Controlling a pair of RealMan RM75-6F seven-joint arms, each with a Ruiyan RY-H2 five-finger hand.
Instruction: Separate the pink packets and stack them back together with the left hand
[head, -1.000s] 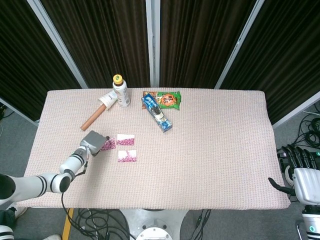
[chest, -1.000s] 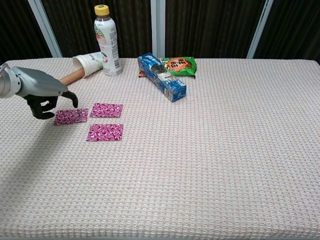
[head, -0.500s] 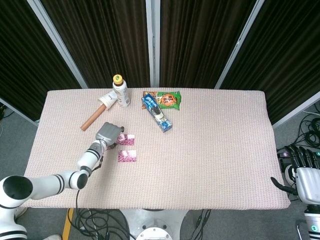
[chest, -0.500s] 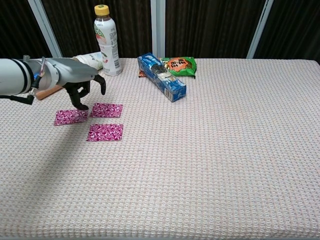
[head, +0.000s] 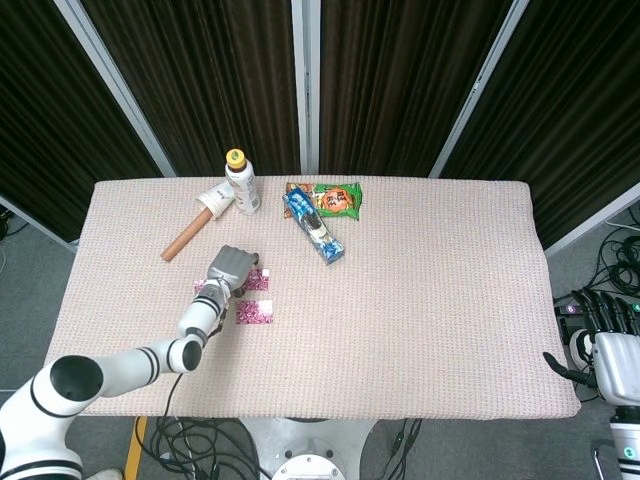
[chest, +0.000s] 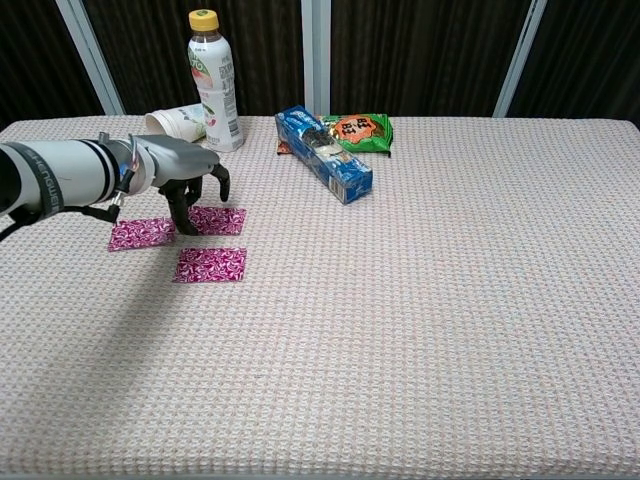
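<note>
Three pink packets lie apart on the table. In the chest view one packet (chest: 140, 233) is leftmost, a second packet (chest: 218, 221) lies to its right, and a third packet (chest: 210, 265) sits nearer the front. My left hand (chest: 190, 178) hangs over the second packet with its fingers spread downward, their tips touching or just above that packet's left edge; nothing is held. From the head view the left hand (head: 229, 269) covers part of the far packet (head: 256, 281), with the near packet (head: 254, 313) in front. The right hand (head: 610, 350) rests off the table's right edge, fingers apart.
At the back left stand a white bottle with a yellow cap (chest: 214, 82), a tipped paper cup (chest: 182, 123) and a brown tube (head: 189, 235). A blue snack pack (chest: 324, 154) and a green snack bag (chest: 358, 131) lie at the back middle.
My left hand has moved rightward from the leftmost packet to above the second one and has dropped lower. All three packets lie where they were. The right hand has not moved.
</note>
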